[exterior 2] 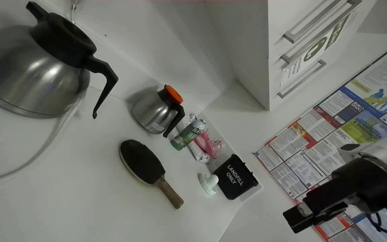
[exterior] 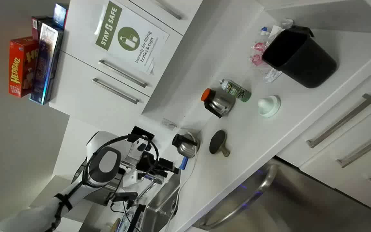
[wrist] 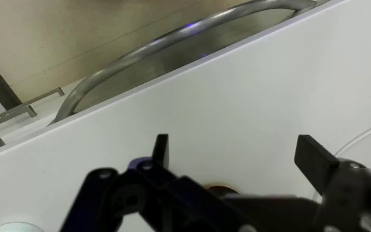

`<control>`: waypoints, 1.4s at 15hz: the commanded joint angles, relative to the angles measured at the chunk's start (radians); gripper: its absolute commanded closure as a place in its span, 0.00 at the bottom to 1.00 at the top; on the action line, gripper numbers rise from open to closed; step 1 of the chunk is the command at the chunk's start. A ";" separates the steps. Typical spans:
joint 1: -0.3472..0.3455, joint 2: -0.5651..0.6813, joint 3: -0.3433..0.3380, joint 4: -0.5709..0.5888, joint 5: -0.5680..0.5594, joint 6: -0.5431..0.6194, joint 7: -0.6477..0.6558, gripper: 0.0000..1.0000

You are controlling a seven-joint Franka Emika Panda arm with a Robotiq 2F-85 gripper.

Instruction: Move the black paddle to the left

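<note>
The black paddle (exterior: 217, 141) lies flat on the white counter, with its dark oval blade and brown handle showing in both exterior views; it also shows in an exterior view (exterior 2: 142, 161). In the wrist view a small brown-rimmed dark curve (wrist: 221, 189) shows at the bottom behind the gripper; it looks like part of the paddle, and the rest is hidden. My gripper (wrist: 232, 145) is open, with bare counter between its fingers. In an exterior view the gripper (exterior: 172, 169) is raised above the counter, apart from the paddle. It also shows at the right edge (exterior 2: 299, 216).
A black-lidded steel carafe (exterior: 187, 148) and a white cable (exterior: 190, 175) stand near the paddle. Also on the counter are an orange-lidded carafe (exterior: 222, 103), a spray can (exterior: 237, 91), a pale green cone-shaped thing (exterior: 271, 106) and a black bin (exterior: 308, 64). A sink (exterior: 153, 217) lies beyond.
</note>
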 commanded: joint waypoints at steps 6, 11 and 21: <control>-0.006 0.000 0.005 0.002 0.003 -0.003 -0.003 0.00; -0.045 0.079 0.003 0.055 -0.189 -0.018 -0.103 0.00; -0.055 0.187 -0.061 0.089 -0.360 0.027 -0.301 0.00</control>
